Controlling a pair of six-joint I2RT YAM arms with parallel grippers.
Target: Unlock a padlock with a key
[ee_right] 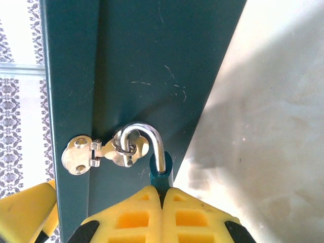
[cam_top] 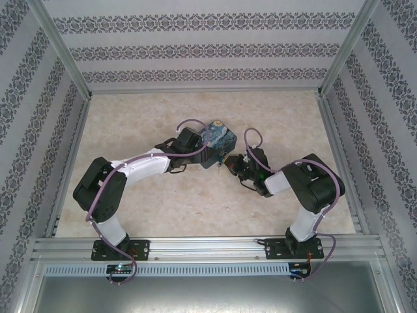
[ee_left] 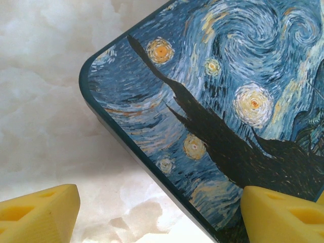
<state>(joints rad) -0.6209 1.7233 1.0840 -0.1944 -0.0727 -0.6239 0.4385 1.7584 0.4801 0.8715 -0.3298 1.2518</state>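
Right gripper (ee_right: 162, 200) pads shut just under padlock (ee_right: 161, 174), hung on hasp (ee_right: 96, 152) of tin (ee_right: 142, 61) | key probably hidden between pads | left gripper (ee_left: 161, 215) wide, straddling tin corner | step: key in lock | next: let go, shackle already free

Lab rig: alu frame (cam_top: 202, 246), wallpapered panels (cam_top: 195, 45)

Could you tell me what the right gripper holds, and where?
The right gripper is shut at the bottom of the padlock; whether body or key is pinched cannot be told.
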